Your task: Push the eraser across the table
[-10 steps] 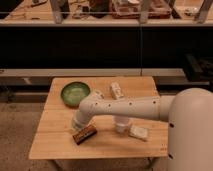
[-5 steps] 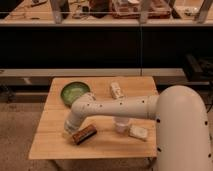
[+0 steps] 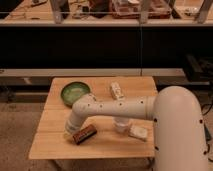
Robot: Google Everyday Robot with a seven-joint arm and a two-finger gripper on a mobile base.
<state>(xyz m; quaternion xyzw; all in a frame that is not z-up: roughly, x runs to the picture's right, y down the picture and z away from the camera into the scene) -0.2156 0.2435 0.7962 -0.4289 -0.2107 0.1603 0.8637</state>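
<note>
My gripper (image 3: 69,131) is down low over the front-left part of the tabletop (image 3: 107,148), right at the left end of the eraser (image 3: 84,134). Its fingers are nearly closed, with a small gap between them. I judge that is on purpose: a nearly closed tip makes a blunt, solid nose for shoving, and a push needs no grasp. I cannot tell whether the tip is actually touching the eraser or sitting just beside it.

The eraser lies flat, skewed to the front edge, with its right end a little farther back. My forearm slopes down from above, which puts the tip low enough to meet the eraser's edge rather than ride over it.

A white cup (image 3: 121,125) and a small pale item (image 3: 138,132) sit to the eraser's right, toward the front-right corner. A push that way could, I think, run into them. The green bowl (image 3: 75,92) and a pale wrapped packet (image 3: 116,90) stand near the back edge, well apart from the eraser.
</note>
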